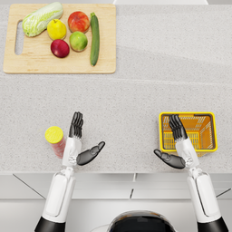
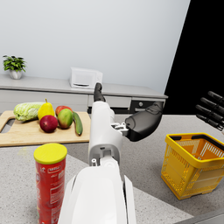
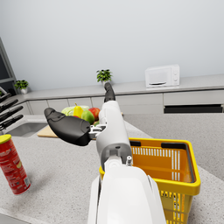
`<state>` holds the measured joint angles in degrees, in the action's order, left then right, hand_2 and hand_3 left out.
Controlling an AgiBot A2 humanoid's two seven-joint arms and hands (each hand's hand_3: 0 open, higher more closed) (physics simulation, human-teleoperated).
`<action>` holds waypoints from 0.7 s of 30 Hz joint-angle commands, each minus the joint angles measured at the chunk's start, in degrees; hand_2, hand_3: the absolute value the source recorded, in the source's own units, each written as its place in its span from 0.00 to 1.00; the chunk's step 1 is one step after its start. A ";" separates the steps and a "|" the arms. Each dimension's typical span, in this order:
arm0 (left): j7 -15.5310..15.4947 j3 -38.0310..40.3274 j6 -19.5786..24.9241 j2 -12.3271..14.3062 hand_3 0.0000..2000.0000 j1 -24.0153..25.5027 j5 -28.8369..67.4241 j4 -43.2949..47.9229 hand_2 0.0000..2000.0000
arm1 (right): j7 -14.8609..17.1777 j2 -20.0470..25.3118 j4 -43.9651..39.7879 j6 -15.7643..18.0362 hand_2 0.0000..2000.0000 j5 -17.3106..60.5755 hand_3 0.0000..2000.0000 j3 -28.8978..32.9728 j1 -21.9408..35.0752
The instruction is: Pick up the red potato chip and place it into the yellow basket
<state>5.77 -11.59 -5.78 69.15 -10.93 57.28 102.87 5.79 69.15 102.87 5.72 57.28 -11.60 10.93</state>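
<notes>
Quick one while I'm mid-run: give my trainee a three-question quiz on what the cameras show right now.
1. True or false: the left hand is gripping the red chip can.
2. Which is true of the yellow basket?
A. It holds the can
B. It is empty, with the right hand at its near left side
C. It sits on the cutting board
3. Fill in: the can stands upright with a ____ lid, on the outer side of the left hand.

Key
1. False: the hand is beside the can, fingers spread, holding nothing.
2. B
3. yellow
</notes>
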 commanded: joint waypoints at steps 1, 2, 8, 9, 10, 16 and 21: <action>0.00 0.00 0.00 0.00 0.00 0.00 0.00 0.00 0.00 | 0.00 0.00 0.00 0.00 0.00 0.00 0.00 0.00 0.00; 0.00 0.00 0.00 0.00 0.00 0.00 0.00 0.00 0.00 | 0.00 0.00 0.00 0.00 0.00 0.00 0.00 0.00 0.00; 0.00 0.00 0.00 0.00 0.00 0.00 0.00 0.00 0.00 | 0.00 0.00 0.00 0.00 0.00 0.00 0.00 0.00 0.00; 0.00 0.00 0.00 0.00 0.00 0.00 0.00 0.00 0.00 | 0.00 0.00 0.00 0.00 0.00 0.00 0.00 0.00 0.00; 0.00 0.00 0.00 0.00 0.00 0.00 0.00 0.00 0.00 | 0.00 0.00 0.00 0.00 0.00 0.00 0.00 0.00 0.00; -2.80 0.86 2.81 0.71 0.00 -0.69 0.00 0.08 0.00 | -1.64 0.34 0.80 -1.62 0.00 0.00 0.00 -0.43 0.33; -5.20 11.07 5.22 1.80 0.00 -4.25 0.00 4.27 0.00 | -5.00 1.99 5.36 -4.94 0.00 0.00 0.00 8.85 3.70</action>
<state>0.40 -4.79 -0.40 70.95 -13.13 59.78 105.34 0.56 70.93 106.56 0.56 59.78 -6.44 12.80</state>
